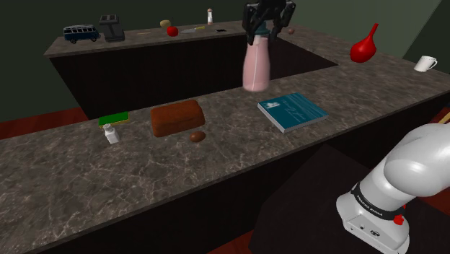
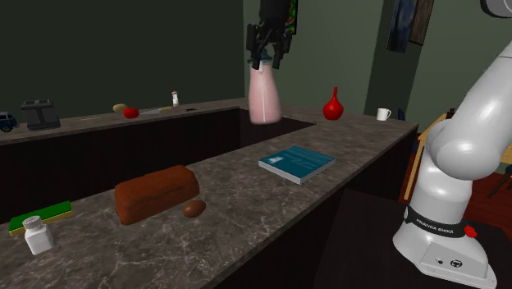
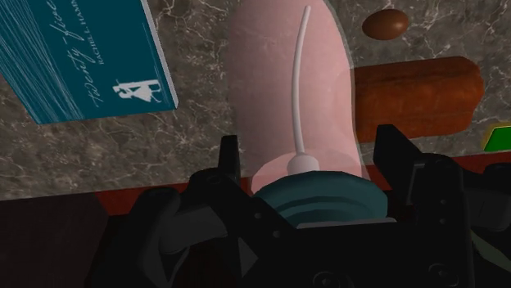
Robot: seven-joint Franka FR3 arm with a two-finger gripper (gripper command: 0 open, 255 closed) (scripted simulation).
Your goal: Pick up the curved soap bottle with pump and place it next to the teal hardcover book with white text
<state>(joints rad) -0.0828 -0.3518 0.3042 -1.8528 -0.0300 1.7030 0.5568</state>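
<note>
The gripper (image 1: 268, 25) is clenched on the dark pump collar of the pink soap bottle (image 1: 257, 68), one finger on each side. The bottle hangs in the air above the marble counter (image 1: 216, 173), its long axis vertical, pump end up and broad base pointing down. In the shoulder view the teal hardcover book (image 1: 292, 110) lies flat to its right and nearer, while the brown loaf (image 1: 177, 117) lies to its left.
</note>
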